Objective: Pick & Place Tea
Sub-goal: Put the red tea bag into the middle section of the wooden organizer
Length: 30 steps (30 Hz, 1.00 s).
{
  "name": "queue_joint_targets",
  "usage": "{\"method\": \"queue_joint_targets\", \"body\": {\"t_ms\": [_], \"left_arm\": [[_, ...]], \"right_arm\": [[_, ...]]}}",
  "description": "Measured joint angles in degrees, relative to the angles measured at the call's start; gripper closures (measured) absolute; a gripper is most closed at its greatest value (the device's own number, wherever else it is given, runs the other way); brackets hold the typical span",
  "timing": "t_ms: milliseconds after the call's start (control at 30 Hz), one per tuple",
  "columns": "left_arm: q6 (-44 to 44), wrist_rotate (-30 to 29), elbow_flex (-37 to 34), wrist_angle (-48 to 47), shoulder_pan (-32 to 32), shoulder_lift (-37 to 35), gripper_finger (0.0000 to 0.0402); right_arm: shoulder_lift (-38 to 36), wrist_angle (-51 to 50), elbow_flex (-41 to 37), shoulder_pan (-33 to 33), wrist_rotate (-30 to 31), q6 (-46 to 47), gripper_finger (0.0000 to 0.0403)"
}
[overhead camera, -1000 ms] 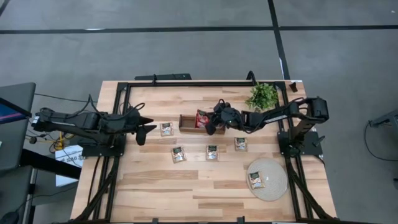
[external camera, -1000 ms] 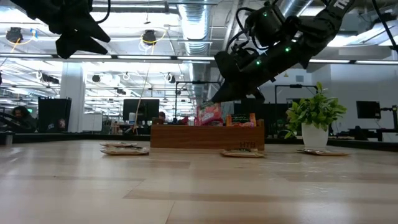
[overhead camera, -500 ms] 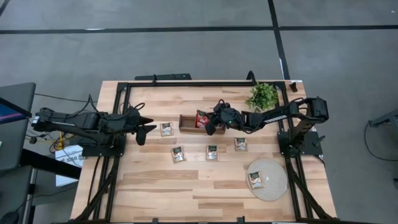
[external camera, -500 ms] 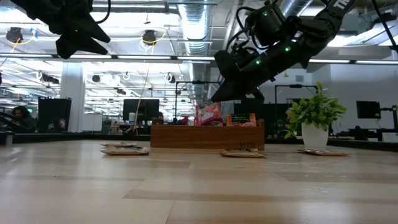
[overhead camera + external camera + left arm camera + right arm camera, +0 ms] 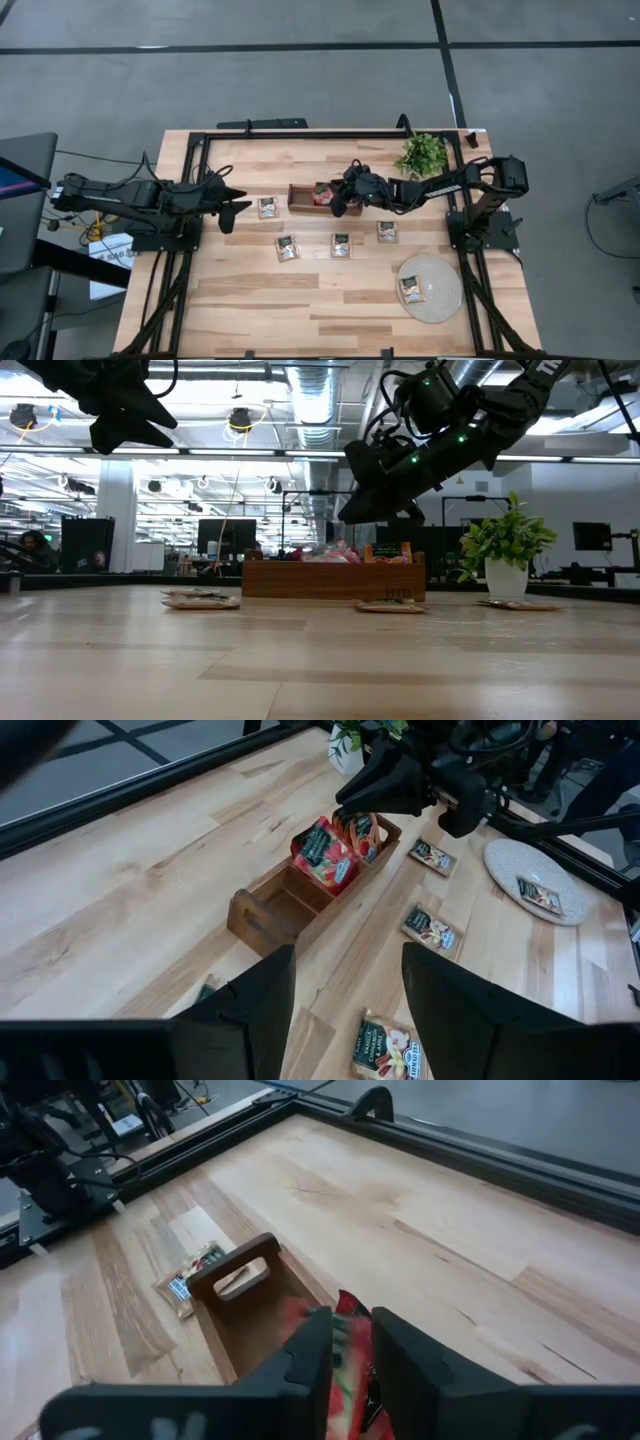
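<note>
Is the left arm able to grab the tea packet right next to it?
Probably yes. The left gripper hangs open above the table, close beside the sachet, which lies flat and alone with nothing over it. The wooden box sits farther off.

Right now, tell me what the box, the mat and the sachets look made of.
Box: apparently wood, brown with a matte finish and visible grain.
Mat: seems woven fibre, pale and round with a ringed texture.
Sachets: probably printed paper or foil; flat with slightly glossy faces.
</note>
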Motion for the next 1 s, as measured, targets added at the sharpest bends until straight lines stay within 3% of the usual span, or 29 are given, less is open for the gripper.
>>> {"method": "queue_joint_targets", "body": {"t_ms": [367,467,667,800,1000], "left_arm": [[0.0,0.4,0.0,0.0,0.0,0.0,0.0225],[0.0,0.4,0.0,0.0,0.0,0.0,0.0225],[0.0,0.4,0.0,0.0,0.0,0.0,0.0225],[0.0,0.4,0.0,0.0,0.0,0.0,0.0225],[-0.1,0.4,0.0,0.0,0.0,0.0,0.0225]], "right_arm": [[0.0,0.0,0.0,0.4,-1.3,0.0,0.0334],[0.0,-0.4,0.0,1.0,-4.3,0.0,0.0346],[0.0,-1.5,0.0,0.9,-3.1,-0.6,0.0393],[0.0,-0.6,1.7,-1.0,-3.0,-2.4,0.0397],[0.0,-9.3,6.6,-4.7,-5.1,-5.8,0.0401]]}}
